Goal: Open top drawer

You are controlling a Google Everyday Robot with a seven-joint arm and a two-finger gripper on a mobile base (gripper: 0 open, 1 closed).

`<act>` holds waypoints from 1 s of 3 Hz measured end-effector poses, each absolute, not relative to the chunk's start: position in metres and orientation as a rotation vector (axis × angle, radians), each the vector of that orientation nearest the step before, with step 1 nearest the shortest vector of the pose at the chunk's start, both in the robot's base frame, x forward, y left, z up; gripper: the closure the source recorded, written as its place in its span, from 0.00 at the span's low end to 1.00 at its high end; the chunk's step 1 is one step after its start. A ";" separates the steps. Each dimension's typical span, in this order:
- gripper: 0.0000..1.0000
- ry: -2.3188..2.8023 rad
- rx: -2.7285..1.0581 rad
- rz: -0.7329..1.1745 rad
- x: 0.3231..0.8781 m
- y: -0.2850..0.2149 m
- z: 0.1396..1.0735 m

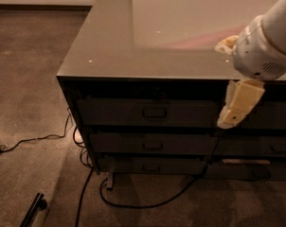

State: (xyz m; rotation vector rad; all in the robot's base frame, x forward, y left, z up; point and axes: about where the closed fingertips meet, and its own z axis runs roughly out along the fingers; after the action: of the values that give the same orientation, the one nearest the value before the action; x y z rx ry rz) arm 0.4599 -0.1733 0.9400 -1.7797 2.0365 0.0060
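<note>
Here the top drawer (114,112) sits fully shut, its flat dark front just under the overhanging edge of the cabinet top (133,46), with its small loop handle (155,112) at the middle. The shadow under that edge hides the upper rim of the drawer front. Below it are a middle drawer (152,144) and a bottom drawer (151,166) with like handles, both shut and dim.

The gripper (237,105) hangs down in front of the cabinet, to the right of the handle and apart from it, covering the right end of the top drawer's front. Whether it is wide or narrow cannot be told from this angle. The pale arm (271,41) above it runs out of the frame at the upper right.

More drawers (275,148) further right are cut off by the frame edge and hard to make out. Cables (143,205) trail over the floor (29,79) from under the cabinet. A dark bar (33,209) at the lower left is cut off.
</note>
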 end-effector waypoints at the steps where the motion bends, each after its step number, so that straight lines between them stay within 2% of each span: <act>1: 0.00 1.990 -1.823 0.001 0.477 -0.172 0.911; 3: 0.00 2.056 -1.944 -0.121 0.501 -0.188 0.859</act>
State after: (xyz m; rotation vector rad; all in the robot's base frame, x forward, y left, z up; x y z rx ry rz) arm 0.5013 -0.1881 0.8593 -1.9437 2.0559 -0.1207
